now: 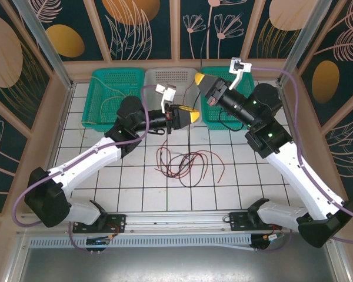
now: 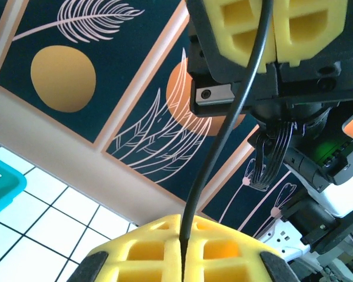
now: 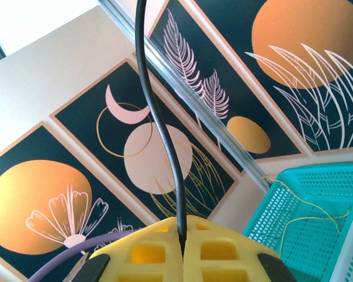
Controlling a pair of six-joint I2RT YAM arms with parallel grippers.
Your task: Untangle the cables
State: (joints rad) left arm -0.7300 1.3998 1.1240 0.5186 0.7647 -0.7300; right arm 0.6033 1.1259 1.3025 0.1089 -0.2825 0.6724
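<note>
cables are spread over the white tiled worktop (image 1: pixel 135 176) and the baskets at its far edge. a black cable (image 2: pixel 223 129) is stretched taut between the two end effectors. the left end effector (image 1: pixel 192 116) is fully closed. in the left wrist view its yellow pads (image 2: pixel 223 258) are seen pressed together on the black cable, which rises from the seam between them to the right end effector (image 2: pixel 269 29) above. the right end effector is fully closed as well. in the right wrist view the same cable (image 3: pixel 165 147) is pinched between its yellow pads (image 3: pixel 147 252) and runs up out of the picture. in the top view both end effectors are seen near the grey basket (image 1: pixel 170 76), the right one farther back, beside the right teal basket (image 1: pixel 210 117). below the left end effector a black strand (image 1: pixel 188 147) is seen running down to a loose tangle of red cables (image 1: pixel 185 164) that lies near the middle of the worktop. a thin yellow cable (image 3: pixel 300 202) is seen lying in the left teal basket (image 1: pixel 115 76).
</note>
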